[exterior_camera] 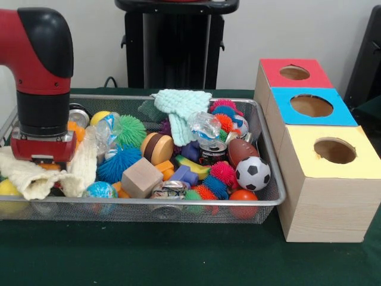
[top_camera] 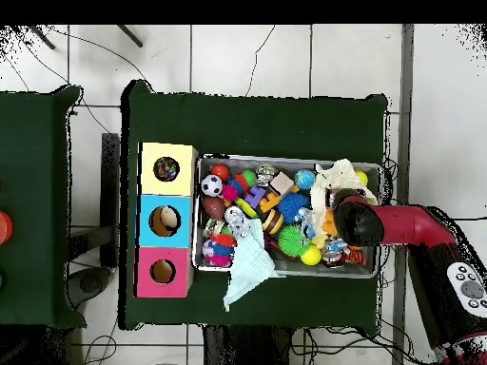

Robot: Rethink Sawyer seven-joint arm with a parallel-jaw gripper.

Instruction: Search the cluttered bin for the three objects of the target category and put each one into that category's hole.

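1. Down in the mesh bin (exterior_camera: pixel 271 196) at its 9 o'clock end in the front view: gripper (exterior_camera: pixel 41 156), wrist low over a cream cloth (exterior_camera: pixel 36 179). Fingers hidden behind the wrist body; spread or pinching, cannot tell.
2. Target category not shown. Candidates in the clutter: soccer ball (exterior_camera: pixel 252 173), football (exterior_camera: pixel 241 150), spiky blue ball (exterior_camera: pixel 116 164), wooden block (exterior_camera: pixel 141 177), crushed can (exterior_camera: pixel 212 151), mint cloth (exterior_camera: pixel 181 110).
3. At 3 o'clock of the bin: red box (exterior_camera: pixel 296 72), blue box (exterior_camera: pixel 311 106), yellow box (exterior_camera: pixel 335 152).
4. Overhead, something inside the yellow hole (top_camera: pixel 166 169); blue hole (top_camera: pixel 165 220) and red hole look empty.
5. Probably partway through; count of remaining targets impossible to judge.
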